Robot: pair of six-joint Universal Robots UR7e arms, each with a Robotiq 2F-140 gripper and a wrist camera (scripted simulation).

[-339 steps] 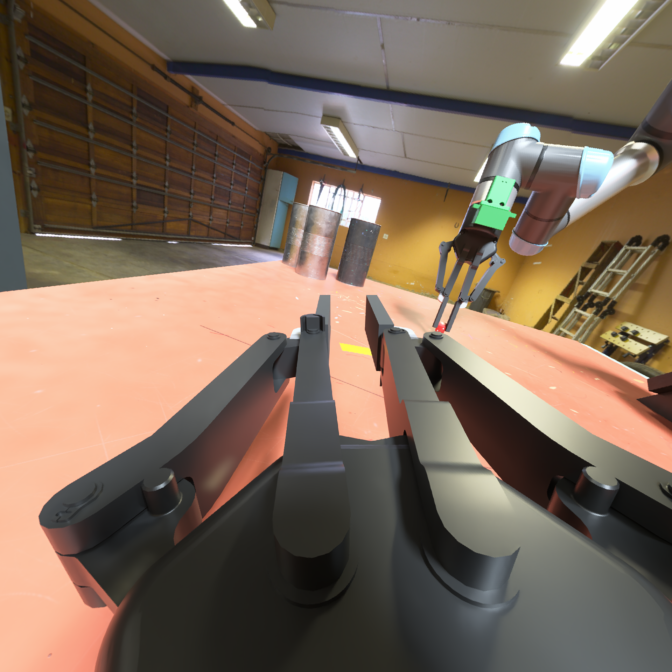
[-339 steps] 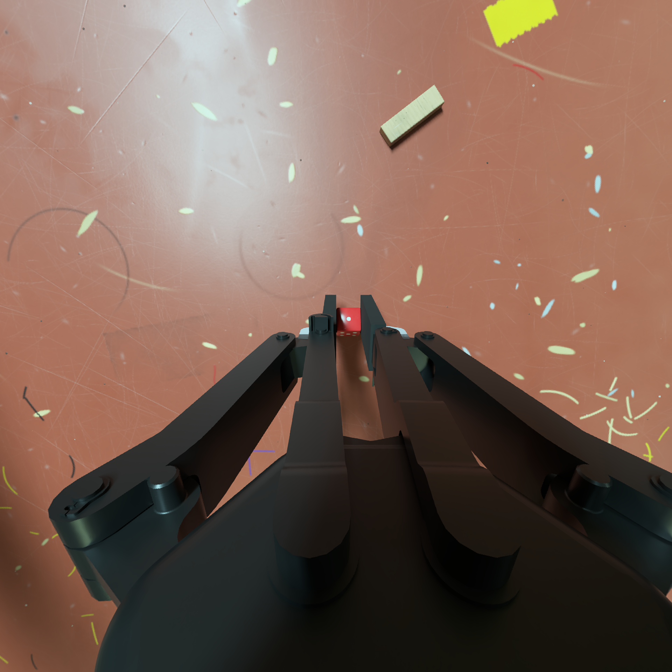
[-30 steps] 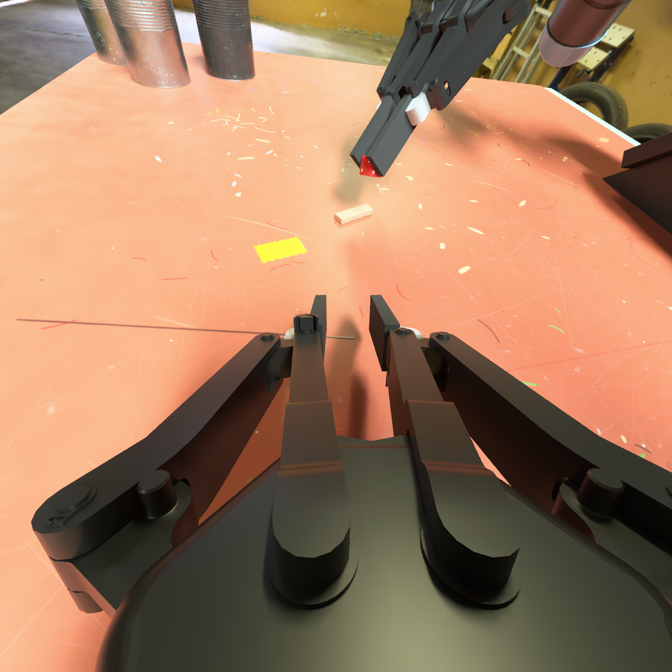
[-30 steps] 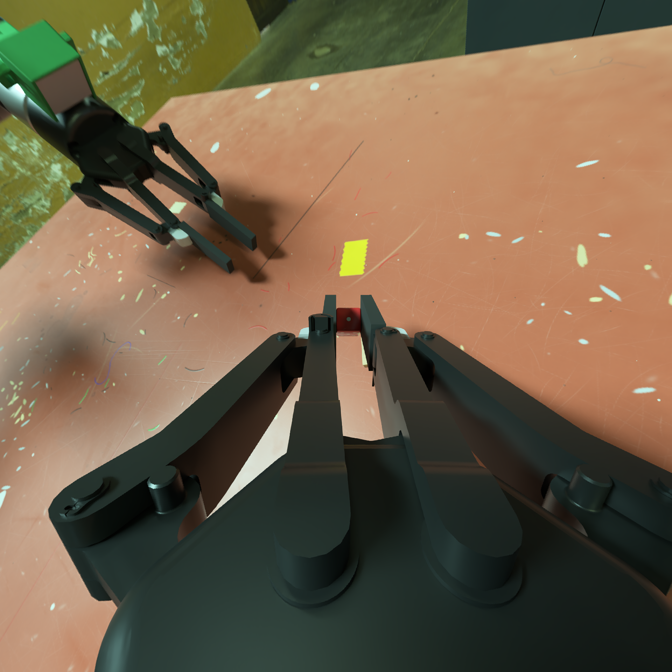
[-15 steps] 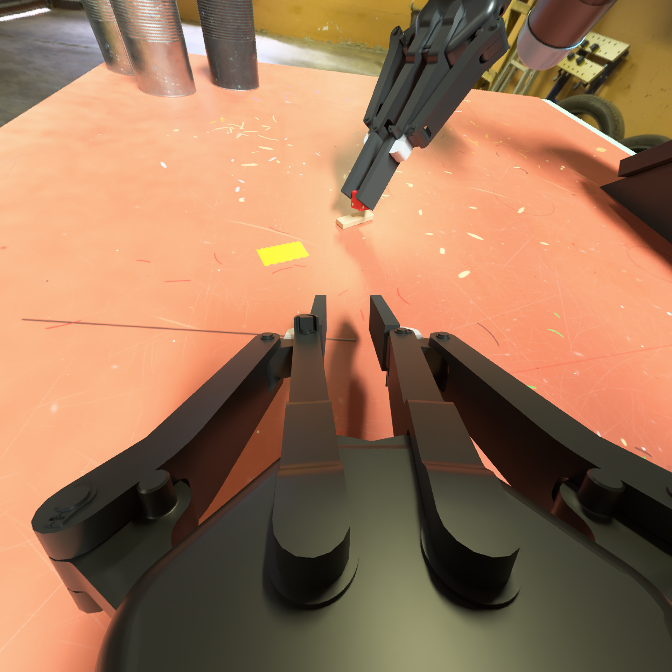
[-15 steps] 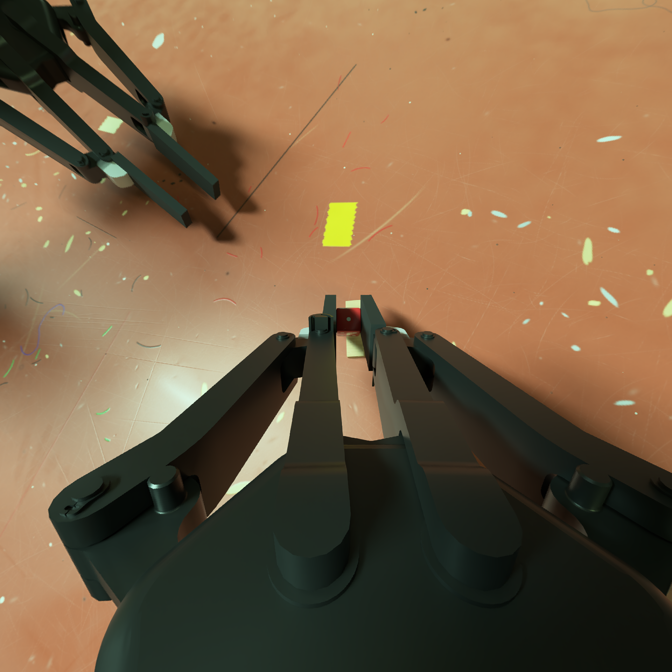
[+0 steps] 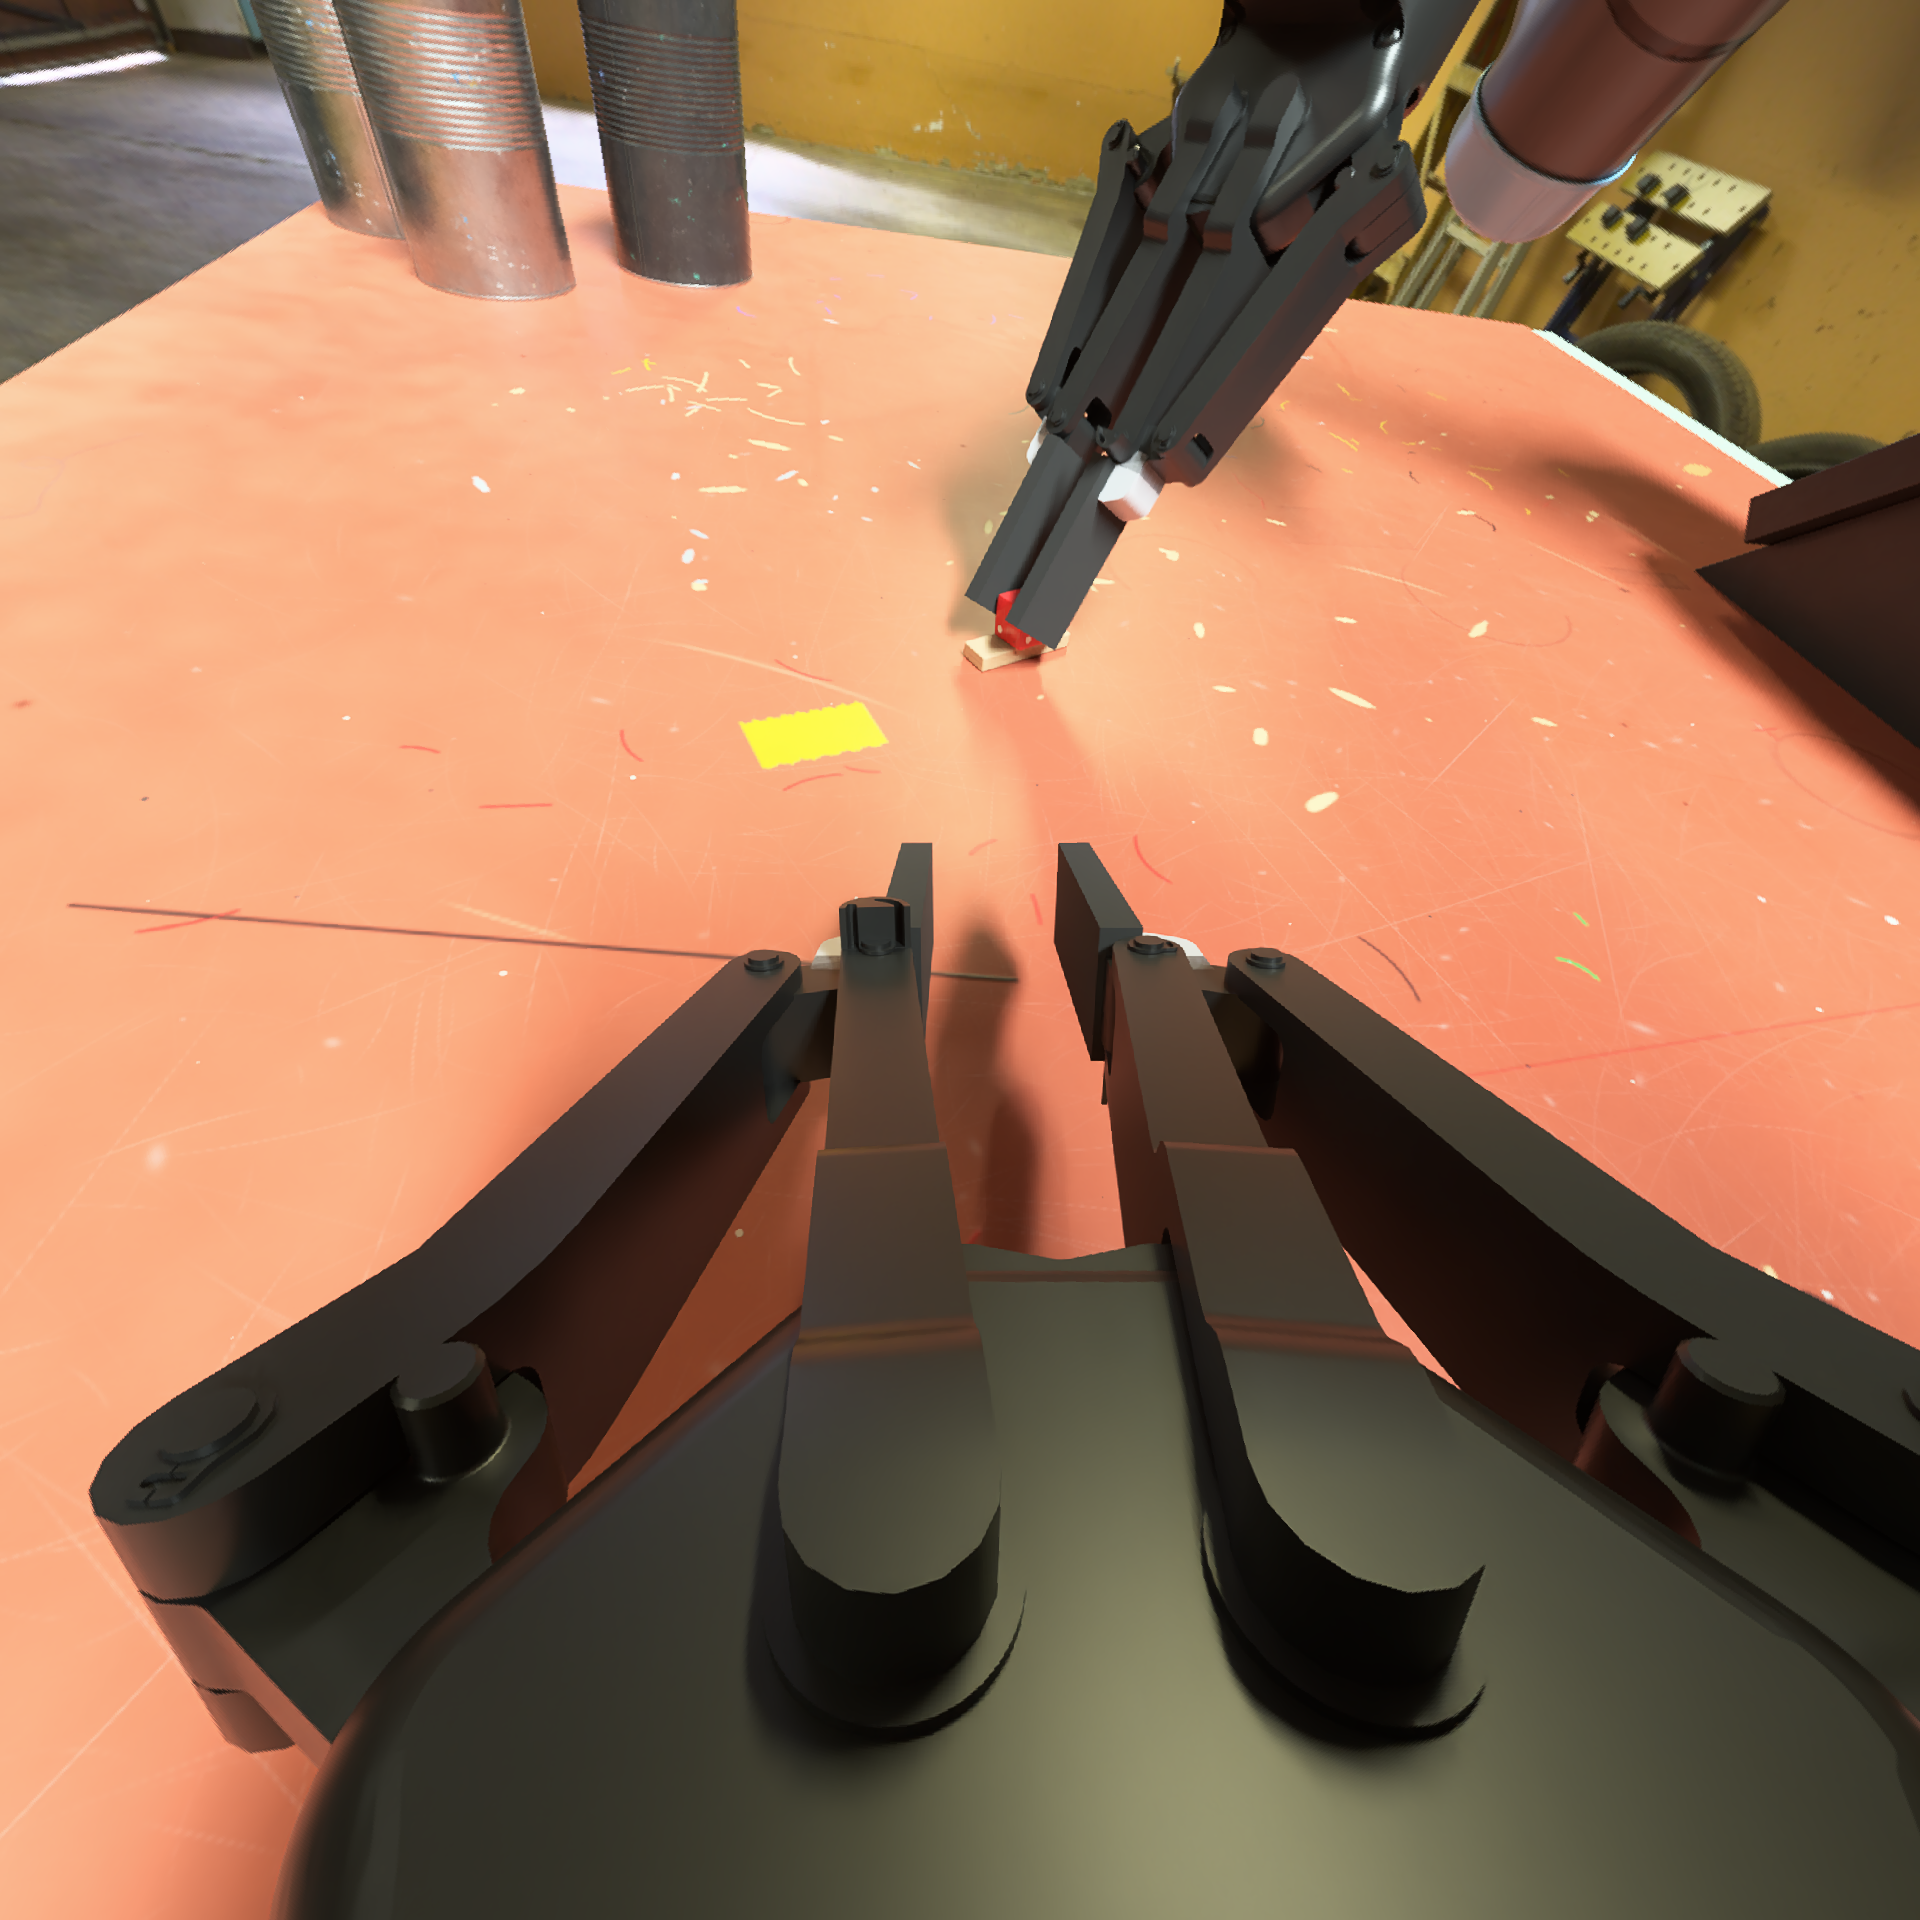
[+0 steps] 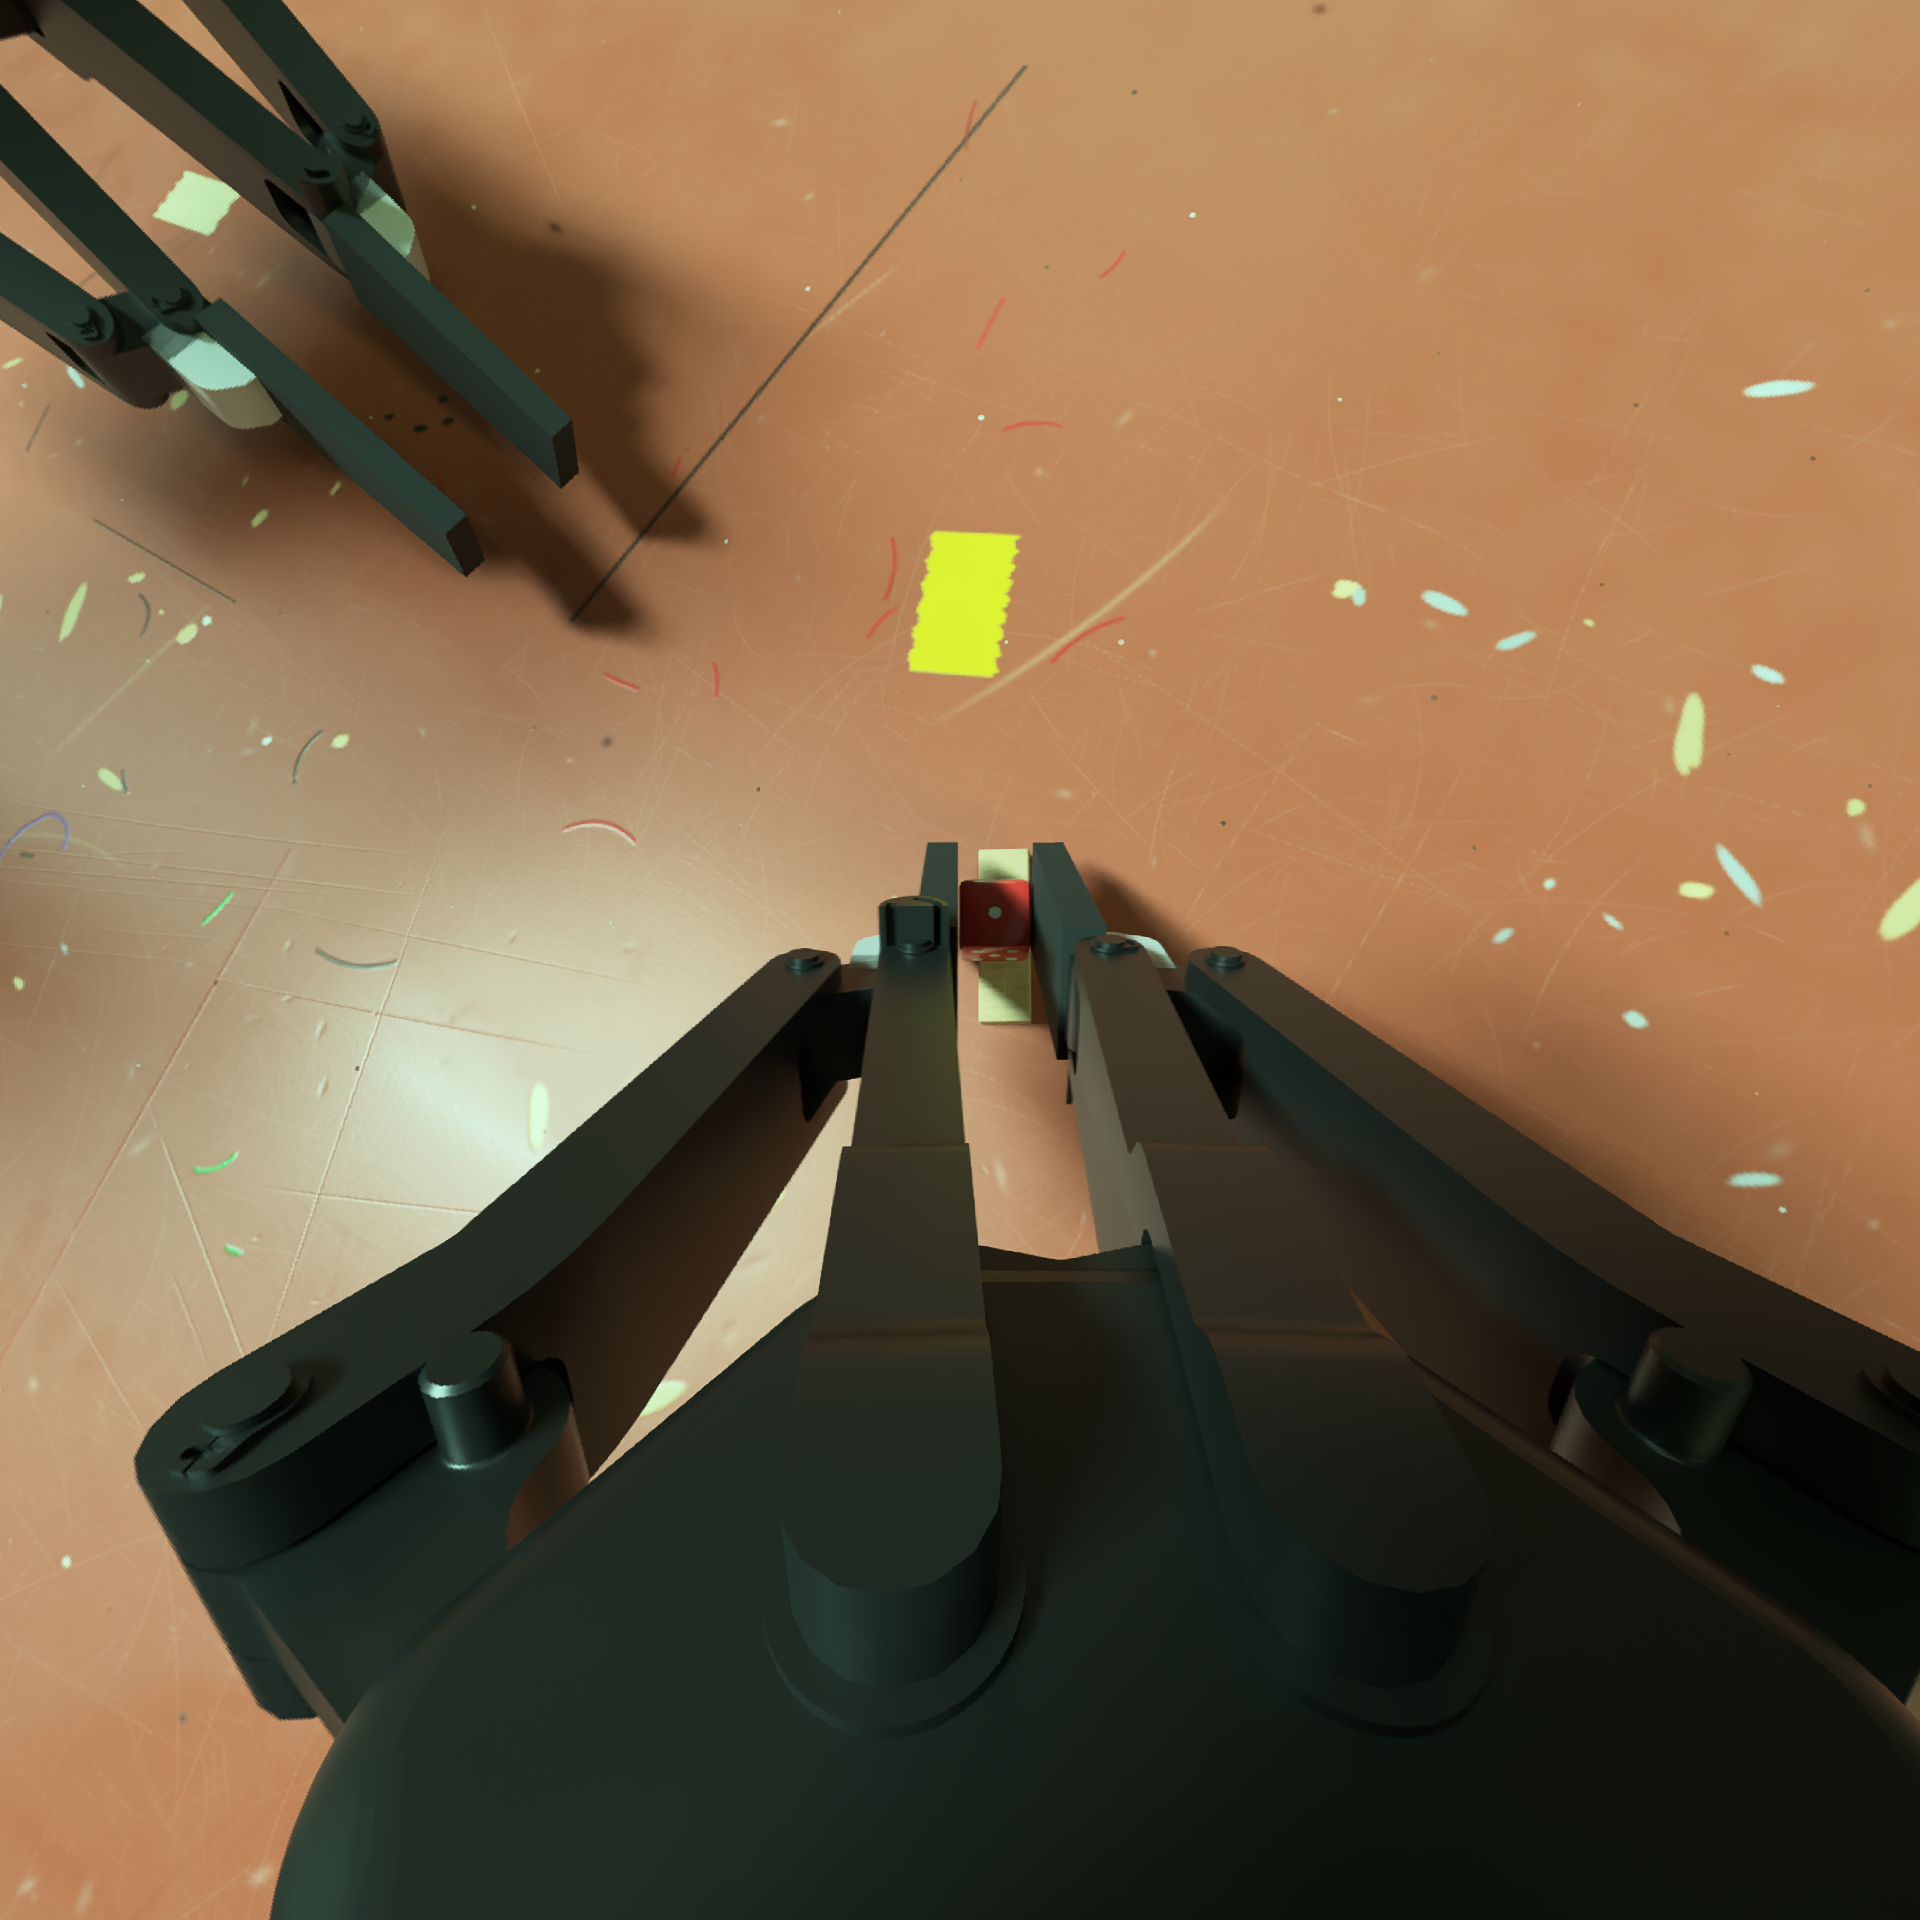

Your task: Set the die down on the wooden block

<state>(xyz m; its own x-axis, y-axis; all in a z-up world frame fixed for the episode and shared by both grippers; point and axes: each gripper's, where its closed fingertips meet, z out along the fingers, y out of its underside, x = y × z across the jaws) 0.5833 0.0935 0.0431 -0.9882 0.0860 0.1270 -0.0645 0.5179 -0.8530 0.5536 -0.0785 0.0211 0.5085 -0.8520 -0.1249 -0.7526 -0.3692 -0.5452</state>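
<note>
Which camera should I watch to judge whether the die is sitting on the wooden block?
Left wrist view: seen from the side, the die meets the wooden block under the right pincer. The right wrist view looks down on it, hiding any gap.

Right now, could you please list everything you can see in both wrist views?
die: one, red, between the right tool's fingers, over the block
wooden block: one, pale, on the table beneath the die
table: one, salmon, paint-flecked
yellow patch: one, flat on the table near the block
metal drums: three, grey, on the table at its far left edge
tyres: black, beyond the far right corner
right tool: shut on the die
left tool: open, empty
</note>
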